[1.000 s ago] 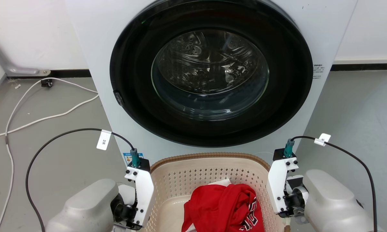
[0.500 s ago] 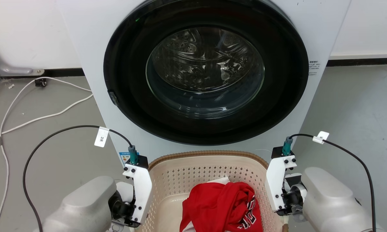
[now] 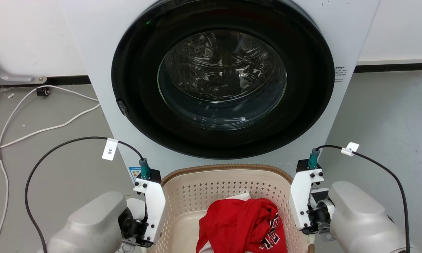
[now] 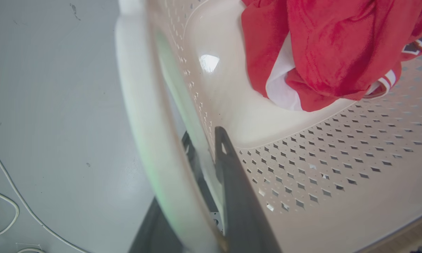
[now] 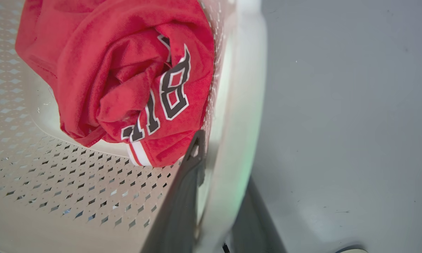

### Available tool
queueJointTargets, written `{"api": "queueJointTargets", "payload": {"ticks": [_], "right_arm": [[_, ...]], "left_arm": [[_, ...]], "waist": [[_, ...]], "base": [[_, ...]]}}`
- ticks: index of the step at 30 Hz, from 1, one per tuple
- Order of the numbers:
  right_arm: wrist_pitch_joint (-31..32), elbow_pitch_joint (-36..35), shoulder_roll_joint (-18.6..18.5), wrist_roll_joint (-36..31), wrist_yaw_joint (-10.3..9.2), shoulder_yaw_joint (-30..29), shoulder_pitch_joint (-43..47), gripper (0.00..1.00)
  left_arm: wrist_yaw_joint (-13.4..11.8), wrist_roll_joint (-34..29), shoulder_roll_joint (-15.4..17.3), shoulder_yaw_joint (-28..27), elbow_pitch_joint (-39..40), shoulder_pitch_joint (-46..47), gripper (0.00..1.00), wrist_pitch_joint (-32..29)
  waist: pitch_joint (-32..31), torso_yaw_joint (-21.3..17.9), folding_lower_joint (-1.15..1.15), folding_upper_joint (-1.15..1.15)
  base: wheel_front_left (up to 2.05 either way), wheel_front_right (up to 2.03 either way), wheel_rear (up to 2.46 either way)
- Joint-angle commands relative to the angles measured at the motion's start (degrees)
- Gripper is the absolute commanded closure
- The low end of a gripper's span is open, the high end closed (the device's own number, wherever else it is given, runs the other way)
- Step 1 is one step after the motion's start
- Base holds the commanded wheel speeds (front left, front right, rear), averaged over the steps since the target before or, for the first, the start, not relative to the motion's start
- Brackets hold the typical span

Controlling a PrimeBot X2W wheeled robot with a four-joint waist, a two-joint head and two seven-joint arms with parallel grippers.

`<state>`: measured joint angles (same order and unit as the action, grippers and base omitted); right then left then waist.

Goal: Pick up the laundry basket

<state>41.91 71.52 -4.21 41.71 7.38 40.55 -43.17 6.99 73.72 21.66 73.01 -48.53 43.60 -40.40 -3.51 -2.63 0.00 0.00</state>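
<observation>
The laundry basket [image 3: 225,186] is cream, perforated and brown-rimmed, and sits at the bottom of the head view in front of the washer with a red jersey [image 3: 242,225] inside. My two arms flank it, and their white wrist plates stand at its left [image 3: 153,207] and right [image 3: 302,203] sides. In the left wrist view my left gripper [image 4: 204,137] is shut on the basket's white side handle [image 4: 144,123], one finger inside the wall and one outside. My right gripper [image 5: 221,158] clamps the opposite handle [image 5: 239,105] the same way, next to the jersey [image 5: 126,77].
The white washing machine [image 3: 91,70] stands right behind the basket, its round dark door [image 3: 221,80] shut. White cables [image 3: 38,130] lie on the grey floor at the left. Bare grey floor [image 3: 390,123] stretches to the right.
The whole head picture has shifted a little left and up, so the camera moved. Both grippers keep the same hold on the basket's handles.
</observation>
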Motion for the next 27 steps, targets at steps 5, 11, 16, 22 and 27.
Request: {"api": "queueJointTargets", "payload": {"ticks": [5,11,16,22,27], "right_arm": [[0.0,0.0,1.0,0.5,0.2,0.4,-0.7,1.0],[0.0,0.3,1.1,1.0,0.2,0.5,-0.6,1.0],[-0.1,0.5,1.1,1.2,0.2,0.7,-0.7,1.0],[-0.4,0.6,1.3,1.6,0.2,0.9,-1.0,1.0],[-0.5,0.7,1.3,1.8,0.2,1.2,-1.1,1.0]], "left_arm": [[0.8,0.4,-1.0,0.2,0.3,0.7,1.0,0.6],[0.8,0.9,-1.2,0.2,-0.2,0.8,1.0,0.9],[0.8,1.1,-1.2,0.3,-0.2,0.9,1.0,0.8],[0.8,1.2,-1.2,0.3,-0.3,1.0,1.0,0.6],[0.8,1.3,-1.2,0.3,-0.5,1.1,1.0,0.4]], "waist": [[-0.1,0.0,0.0,0.0],[-0.3,-0.1,0.0,0.0],[-0.4,-0.1,0.0,0.0],[-0.3,0.0,0.0,0.0],[-0.2,0.0,0.0,0.0]], "base": [[0.0,0.0,0.0],[0.0,0.0,0.0],[0.0,0.0,0.0],[0.0,0.0,0.0],[0.0,0.0,0.0]]}}
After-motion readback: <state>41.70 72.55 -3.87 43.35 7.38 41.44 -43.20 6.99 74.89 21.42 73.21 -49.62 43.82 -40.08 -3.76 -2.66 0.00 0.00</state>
